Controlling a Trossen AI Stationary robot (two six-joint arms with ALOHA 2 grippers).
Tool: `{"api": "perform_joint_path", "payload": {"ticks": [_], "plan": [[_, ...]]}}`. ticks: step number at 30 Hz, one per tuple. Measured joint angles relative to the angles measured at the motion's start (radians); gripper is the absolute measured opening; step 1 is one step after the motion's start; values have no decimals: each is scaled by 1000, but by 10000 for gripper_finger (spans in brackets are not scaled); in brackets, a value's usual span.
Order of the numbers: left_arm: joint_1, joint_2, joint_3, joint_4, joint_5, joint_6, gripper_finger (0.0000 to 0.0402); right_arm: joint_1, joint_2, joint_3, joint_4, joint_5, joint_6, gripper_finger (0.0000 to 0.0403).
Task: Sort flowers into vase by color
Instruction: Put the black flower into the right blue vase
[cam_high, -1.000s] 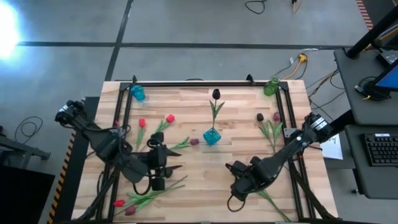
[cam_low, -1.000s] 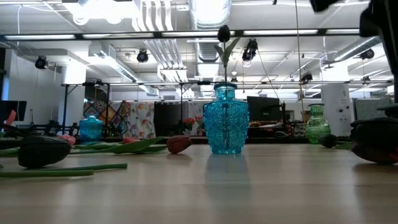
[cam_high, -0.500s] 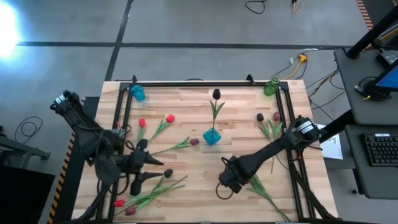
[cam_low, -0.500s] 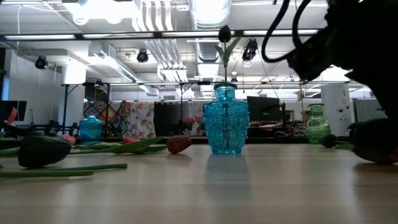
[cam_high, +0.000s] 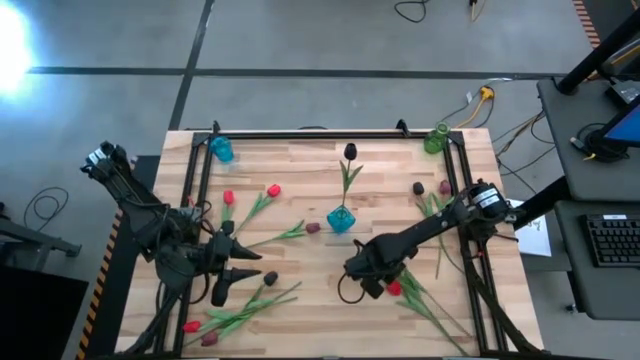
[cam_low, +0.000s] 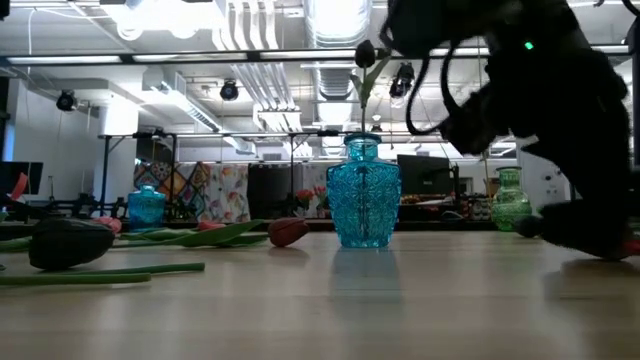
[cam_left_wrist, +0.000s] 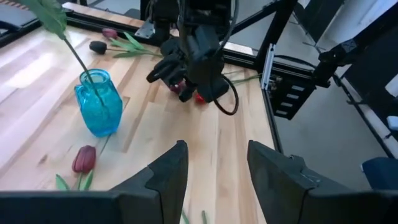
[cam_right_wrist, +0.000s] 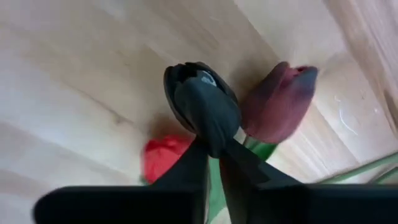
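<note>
Right wrist view: right hand (cam_right_wrist: 211, 163) pinches a black tulip (cam_right_wrist: 202, 106), its stem hidden; left hand (cam_left_wrist: 214, 168) half-wide

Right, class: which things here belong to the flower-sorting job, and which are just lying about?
Job: black tulip in the right gripper; red tulips; blue vase; green vase.
Lying about: keyboard; floor cable.

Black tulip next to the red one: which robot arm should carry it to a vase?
The right arm: its fingers are shut on the black tulip. The left gripper hovers open across the table.
</note>
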Motion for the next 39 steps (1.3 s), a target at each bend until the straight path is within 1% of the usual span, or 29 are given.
{"api": "perform_joint_path", "payload": {"ticks": [7, 9, 12, 14, 17, 19, 22, 24, 27, 29, 30, 33, 34, 39], "plan": [[0, -39, 14, -4, -10, 77, 152, 1, -67, 119, -1, 36, 4, 14], [0, -58, 29, -25, -10, 79, 152, 1, -86, 142, 5, 58, 1, 14], [-13, -91, 63, -117, 23, 53, 152, 1, -114, 147, 47, 130, -2, 14], [-32, -112, 94, -225, 57, 10, 152, -6, -117, 143, 115, 154, 7, 13], [-68, -134, 146, -390, 63, -58, 152, -19, -122, 146, 227, 175, 31, 13], [-88, -146, 171, -461, 63, -80, 152, -14, -138, 170, 266, 251, 40, 13], [-92, -163, 196, -488, 61, -78, 152, 14, -195, 226, 289, 383, 24, 13], [-92, -172, 203, -486, 35, -58, 152, 38, -245, 268, 290, 492, -31, 13], [-91, -179, 204, -469, -69, -26, 152, 76, -329, 314, 294, 751, -155, 13], [-91, -180, 200, -453, -138, -17, 152, 99, -381, 327, 296, 945, -237, 13], [-90, -180, 198, -448, -163, -16, 152, 108, -405, 329, 303, 1024, -273, 13], [-89, -179, 197, -392, -181, -3, 152, 127, -462, 324, 347, 1199, -384, 13], [-89, -179, 198, -372, -181, 9, 152, 129, -475, 321, 364, 1231, -413, 13], [-88, -177, 220, -310, -184, 85, 152, 123, -503, 326, 447, 1246, -576, 13]]}}
